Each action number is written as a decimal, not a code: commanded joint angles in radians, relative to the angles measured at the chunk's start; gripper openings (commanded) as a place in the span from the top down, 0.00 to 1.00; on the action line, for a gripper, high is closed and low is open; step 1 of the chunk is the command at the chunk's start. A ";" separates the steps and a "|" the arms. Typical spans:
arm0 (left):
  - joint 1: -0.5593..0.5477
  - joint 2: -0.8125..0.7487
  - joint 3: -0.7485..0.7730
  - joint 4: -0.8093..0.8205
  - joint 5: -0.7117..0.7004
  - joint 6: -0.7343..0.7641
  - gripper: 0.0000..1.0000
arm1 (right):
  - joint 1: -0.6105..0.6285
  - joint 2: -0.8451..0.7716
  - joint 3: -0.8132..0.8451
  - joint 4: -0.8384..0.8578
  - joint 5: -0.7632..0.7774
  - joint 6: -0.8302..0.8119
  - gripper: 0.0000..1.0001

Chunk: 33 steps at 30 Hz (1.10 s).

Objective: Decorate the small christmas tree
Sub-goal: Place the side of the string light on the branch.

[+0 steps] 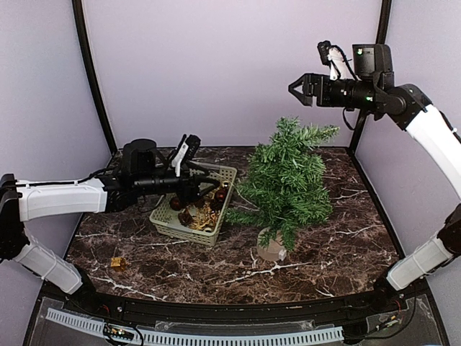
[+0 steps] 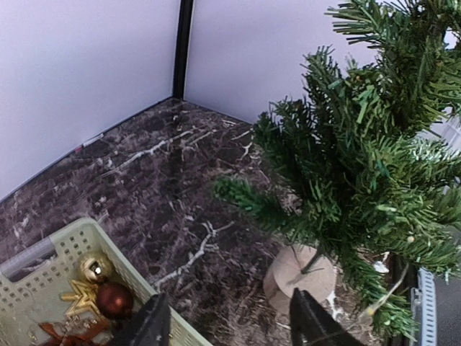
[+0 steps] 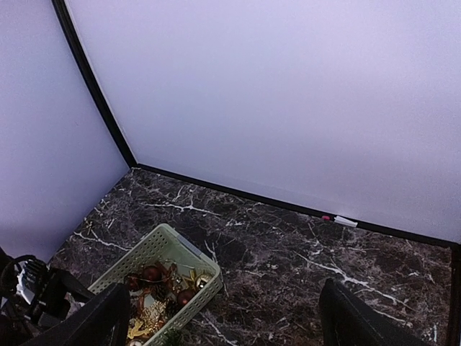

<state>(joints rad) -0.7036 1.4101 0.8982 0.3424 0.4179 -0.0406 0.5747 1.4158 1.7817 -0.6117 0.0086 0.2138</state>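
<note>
Top external view shows the small christmas tree [image 1: 288, 180] standing upright right of the frame's centre on the dark marbled table [image 1: 346, 238], its round tan base [image 1: 271, 247] resting on the surface below the branches. Just to the left of the tree sits a pale green basket [image 1: 176, 229] holding dark red and gold ornaments. The left gripper [image 1: 205, 189] reaches in from the left edge of the frame and hangs low over the basket. In the left wrist view its two dark fingers [image 2: 153, 324] stand apart at the bottom edge with nothing between them, one above the basket's corner [image 2: 79, 232], the other near the tree's base [image 2: 299, 277]. That view also shows a gold ball [image 2: 94, 268], a gold star shape [image 2: 83, 295] and a dark red ball [image 2: 115, 299] lying in the basket at lower left, while the tree [image 2: 360, 158] fills the right side. The right gripper [image 1: 294, 88] is held high in the upper right of the top view, above the tree's tip and well clear of it, pointing toward the left of the frame. In the right wrist view its fingers [image 3: 101, 321] are spread wide at the bottom corners and hold nothing, and the basket [image 3: 162, 229] lies far below at lower left. A small gold object [image 1: 117, 263] lies alone on the table at lower left of the top view, well apart from the basket
</note>
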 commanded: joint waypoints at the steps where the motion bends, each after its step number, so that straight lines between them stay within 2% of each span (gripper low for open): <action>1: 0.007 -0.108 -0.059 -0.036 -0.020 -0.086 0.26 | -0.009 0.002 -0.026 0.074 -0.058 0.014 0.08; 2: 0.007 -0.139 -0.069 -0.046 -0.026 -0.096 0.20 | -0.010 0.002 -0.033 0.080 -0.062 0.015 0.08; 8: 0.012 -0.262 -0.081 -0.157 -0.140 -0.250 0.04 | -0.014 -0.007 -0.066 0.105 -0.077 0.018 0.08; 13: 0.029 -0.301 -0.082 -0.273 -0.140 -0.366 0.01 | -0.015 -0.016 -0.097 0.121 -0.081 0.020 0.08; 20: 0.077 -0.369 -0.156 -0.371 -0.138 -0.387 0.01 | -0.016 -0.038 -0.136 0.138 -0.088 0.022 0.08; 22: 0.113 -0.382 -0.190 -0.370 -0.127 -0.428 0.05 | -0.016 -0.045 -0.146 0.145 -0.090 0.024 0.08; 24: 0.128 -0.380 -0.214 -0.351 -0.107 -0.461 0.16 | -0.017 -0.051 -0.154 0.150 -0.090 0.026 0.08; 25: 0.131 -0.366 -0.221 -0.348 -0.099 -0.477 0.25 | -0.016 -0.055 -0.158 0.151 -0.089 0.027 0.08; 27: 0.130 -0.337 -0.224 -0.346 -0.087 -0.493 0.32 | -0.018 -0.060 -0.163 0.153 -0.085 0.027 0.08; 33: 0.131 -0.250 -0.217 -0.309 -0.049 -0.500 0.36 | -0.019 -0.068 -0.170 0.151 -0.079 0.022 0.08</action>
<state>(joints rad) -0.5739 1.1236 0.6819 -0.0006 0.3241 -0.5156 0.5663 1.3754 1.6226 -0.5072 -0.0715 0.2279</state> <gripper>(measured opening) 0.653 0.919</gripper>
